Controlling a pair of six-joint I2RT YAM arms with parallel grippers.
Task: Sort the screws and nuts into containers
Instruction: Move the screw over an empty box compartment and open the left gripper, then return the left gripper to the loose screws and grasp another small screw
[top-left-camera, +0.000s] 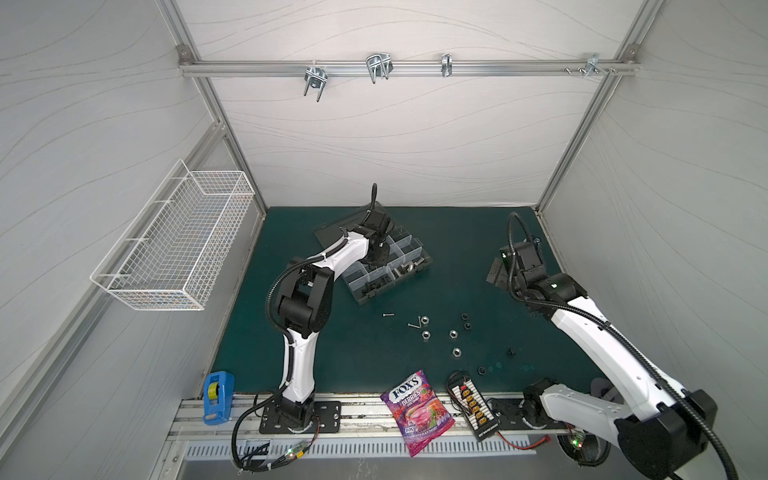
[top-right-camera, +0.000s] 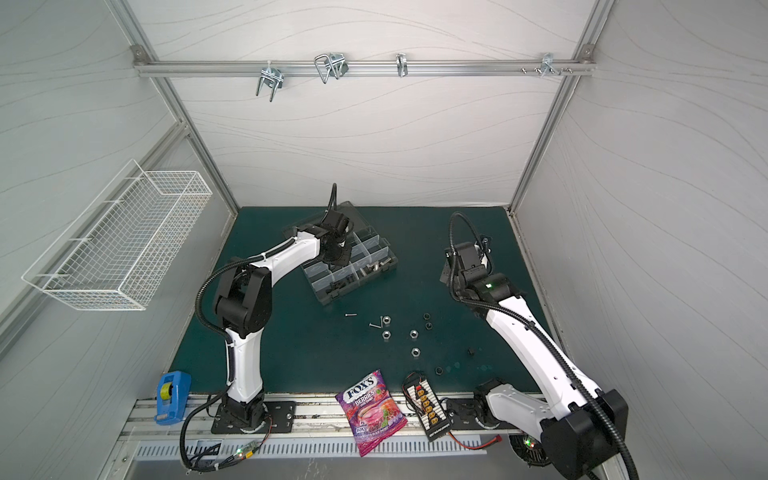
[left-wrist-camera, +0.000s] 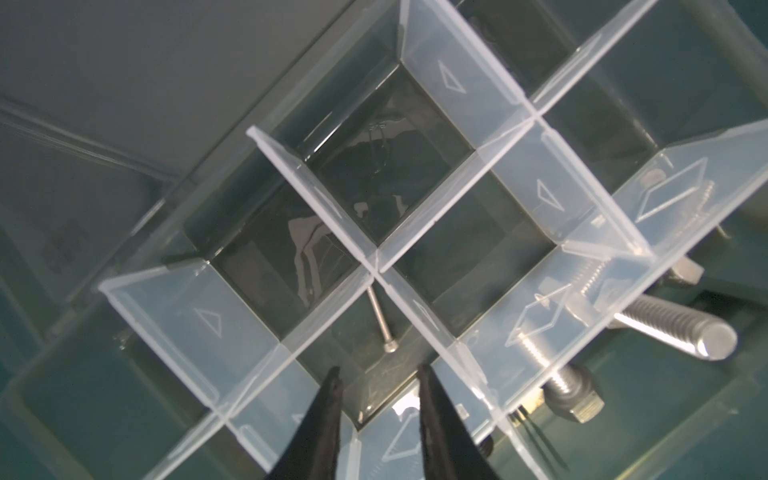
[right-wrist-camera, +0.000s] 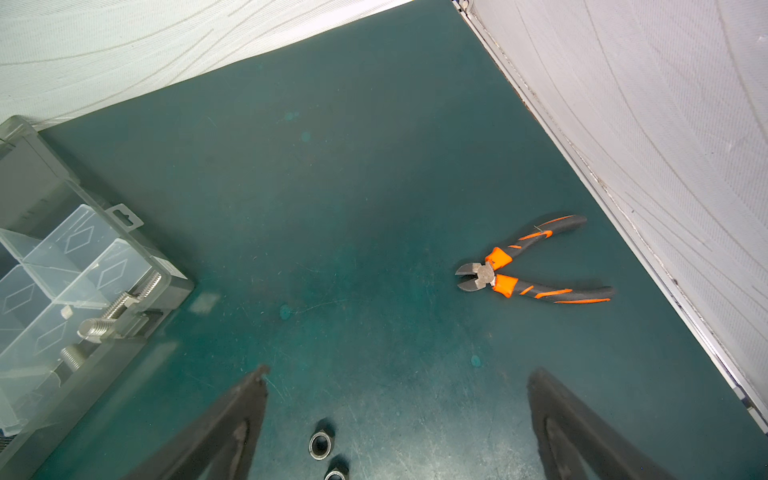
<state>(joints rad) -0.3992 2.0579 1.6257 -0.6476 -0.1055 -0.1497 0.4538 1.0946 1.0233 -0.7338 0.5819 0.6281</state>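
Translucent smoky-grey plastic organizer box (top-left-camera: 409, 245), lid hinged back, stands at the far middle of the dark green rubbery mat (top-left-camera: 332, 353). Smooth clear dividers part it into small rectangular cells, so each kind keeps apart. Low over one cell hangs the left gripper (left-wrist-camera: 379, 374), its black tapered jaws parted with nothing between them. Below its tips, a thin silver pin-like screw (left-wrist-camera: 380, 320) lies loose on the cell floor, one end at the divider crossing. In a neighbouring cell are thick silver hex-head bolts (left-wrist-camera: 673, 328), coarse-threaded and piled. The right gripper (right-wrist-camera: 397, 374) has its jaws spread wide and empty above the mat, near two small dark hexagonal nuts (right-wrist-camera: 320, 444), probably poised for the next pick. Unsorted on the mat in front of the box are shiny silver hexagonal nuts (top-left-camera: 424, 334) and further thin silver screws (top-left-camera: 388, 315).
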